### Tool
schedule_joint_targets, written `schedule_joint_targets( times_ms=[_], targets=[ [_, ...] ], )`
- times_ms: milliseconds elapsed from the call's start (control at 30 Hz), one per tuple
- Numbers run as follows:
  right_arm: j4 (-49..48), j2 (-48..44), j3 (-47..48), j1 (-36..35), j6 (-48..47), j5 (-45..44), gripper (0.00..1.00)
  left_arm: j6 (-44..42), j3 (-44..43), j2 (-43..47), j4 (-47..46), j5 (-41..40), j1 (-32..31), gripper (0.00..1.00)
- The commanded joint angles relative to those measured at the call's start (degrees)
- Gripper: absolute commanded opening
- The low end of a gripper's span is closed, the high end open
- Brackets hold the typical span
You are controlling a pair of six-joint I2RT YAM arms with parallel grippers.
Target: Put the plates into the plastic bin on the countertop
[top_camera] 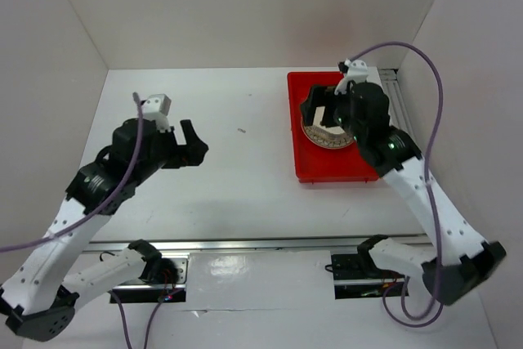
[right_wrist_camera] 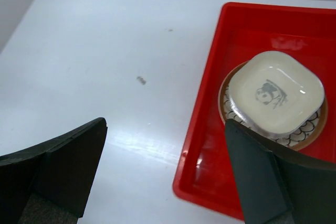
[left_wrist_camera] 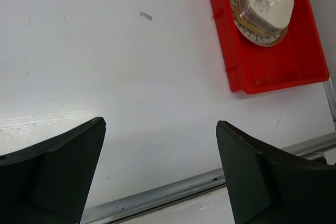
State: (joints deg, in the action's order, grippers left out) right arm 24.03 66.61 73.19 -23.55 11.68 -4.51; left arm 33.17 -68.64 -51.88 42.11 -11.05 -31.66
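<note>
Left fingers (left_wrist_camera: 58, 166) and right fingers (right_wrist_camera: 52, 166) gaped, holding nothing, above the surface (right_wrist_camera: 105, 51). Beyond the right fingers' right tip sat the bin (right_wrist_camera: 210, 145), its right edge cut off; its cream plate (right_wrist_camera: 275, 90) hid most of a round plate (right_wrist_camera: 294, 140).

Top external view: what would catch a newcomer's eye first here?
The bright red plastic bin at the far right of the white countertop, holding a cream dish on top of a round patterned plate. The right gripper hangs open above it; the left gripper is open over the countertop's left side.
</note>
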Motion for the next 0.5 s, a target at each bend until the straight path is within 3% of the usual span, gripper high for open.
schedule_joint_targets(
  times_ms=[0,133,267,467],
  targets=[
    [4.87,-7.79,-3.23,-4.74,2.82,-9.36,1.0,-2.93,-4.13,5.37,5.61,-4.94,-0.24,1.0],
    [10.5,-16.14,-5.5,-8.52,4.92,-14.3,1.0,-2.93,-4.75,11.52,10.0,-6.96,-0.24,1.0],
    [14.28,-23.78,-5.51,-8.53,5.81,-10.26,1.0,-2.32,-5.27,16.1,15.01,-6.97,-0.24,1.0],
    [19.56,-27.41,-2.97,-8.53,5.81,-8.93,1.0,-1.0,-5.27,20.41,18.54,-7.58,-0.24,1.0]
  ],
)
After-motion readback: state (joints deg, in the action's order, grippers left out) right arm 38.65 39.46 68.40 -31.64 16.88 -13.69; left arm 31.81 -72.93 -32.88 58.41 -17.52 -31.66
